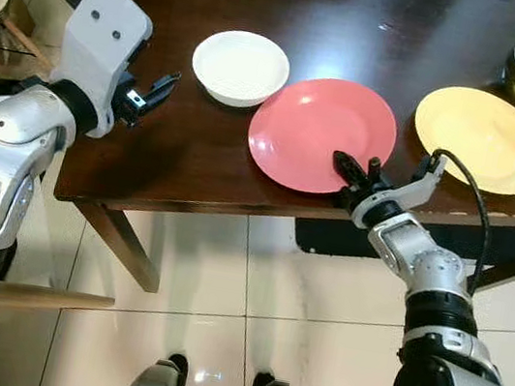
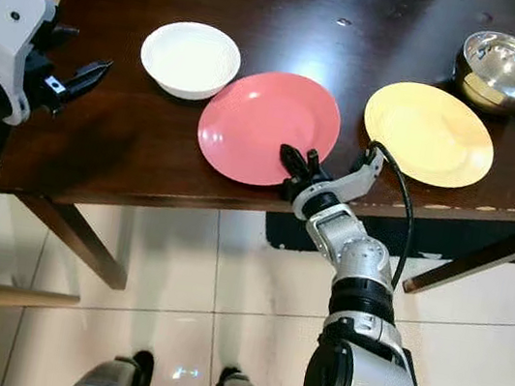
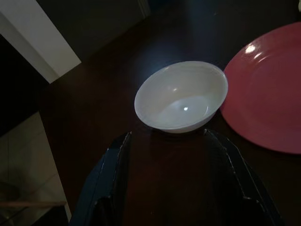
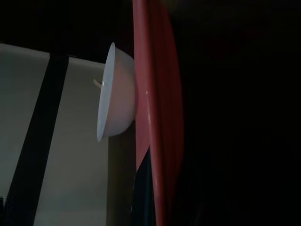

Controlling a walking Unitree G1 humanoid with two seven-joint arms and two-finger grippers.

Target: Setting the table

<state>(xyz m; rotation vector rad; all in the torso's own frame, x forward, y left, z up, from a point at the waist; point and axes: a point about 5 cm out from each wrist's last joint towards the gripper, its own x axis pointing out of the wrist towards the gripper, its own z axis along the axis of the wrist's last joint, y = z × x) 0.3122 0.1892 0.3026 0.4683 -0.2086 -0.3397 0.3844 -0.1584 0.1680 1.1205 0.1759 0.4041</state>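
Gripping the near rim of the red plate (image 1: 321, 133) at the desk (image 1: 195, 154) edge, the right gripper (image 1: 351, 172) risks tipping it off, while the left gripper (image 1: 156, 94), jaws spread, hovers beside the white bowl (image 1: 240, 67).

Dark wooden table (image 1: 194, 159), glossy white tiled floor (image 1: 225, 276), dark mat (image 1: 329, 236)

Head cameras look steeply down over the table (image 1: 194, 159); they share the red plate (image 1: 321, 133) and white bowl (image 1: 240, 67). Left wrist camera faces the bowl closely, right wrist camera skims the plate's rim.
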